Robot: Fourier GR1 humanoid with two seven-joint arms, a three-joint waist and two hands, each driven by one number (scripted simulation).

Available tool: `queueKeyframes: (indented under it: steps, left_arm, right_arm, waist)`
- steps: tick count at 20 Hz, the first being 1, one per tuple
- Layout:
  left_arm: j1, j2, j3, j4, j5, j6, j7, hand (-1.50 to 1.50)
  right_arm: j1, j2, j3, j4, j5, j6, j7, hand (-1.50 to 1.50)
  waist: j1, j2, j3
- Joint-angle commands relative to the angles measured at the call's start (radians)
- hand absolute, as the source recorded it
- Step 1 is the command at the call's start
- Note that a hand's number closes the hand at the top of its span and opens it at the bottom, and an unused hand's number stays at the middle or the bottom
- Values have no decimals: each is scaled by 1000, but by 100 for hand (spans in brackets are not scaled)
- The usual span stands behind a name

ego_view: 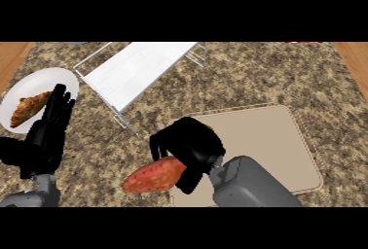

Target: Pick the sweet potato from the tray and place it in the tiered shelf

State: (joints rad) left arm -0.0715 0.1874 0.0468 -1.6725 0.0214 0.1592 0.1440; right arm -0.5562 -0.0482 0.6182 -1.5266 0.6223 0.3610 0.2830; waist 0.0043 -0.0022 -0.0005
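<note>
Reddish-orange, tapered sweet potato (149,179) sits in the grasp of the black right hand (188,145), hanging past the left edge of the flat beige rectangular tray (287,141) and mostly over the speckled granite counter (273,78); whether it is fully lifted is hard to tell. Looks stiff and fairly dense, skin rough enough not to slip, not fragile; best held round the thick middle, but the hand has it nearer its upper right end, so the free end may tip. Right fingers and thumb are curled round that end, partly hiding it; grey forearm comes in from the lower edge, wrist bent left. White wire-framed tiered shelf (133,68) lies up and left, well apart. Left hand (49,129) rests at left, fingers straight, holding nothing, overlapping the white round plate (43,80) with a brown pastry (27,109).
</note>
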Motion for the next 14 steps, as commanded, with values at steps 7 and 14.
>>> queueKeyframes:
  steps: [7, 14]
  left_arm:
    - [9, 19, 31, -28, 20, -19, 24, 0]
    - [-27, 1, 27, -43, -2, 0, 73, 0]
  right_arm:
    - [-144, 48, -320, -250, -129, 26, 260, 150]
    - [-314, 42, -438, -45, -86, 10, 213, 150]
  waist:
    - [-4, -1, 0]
    - [3, 3, 0]
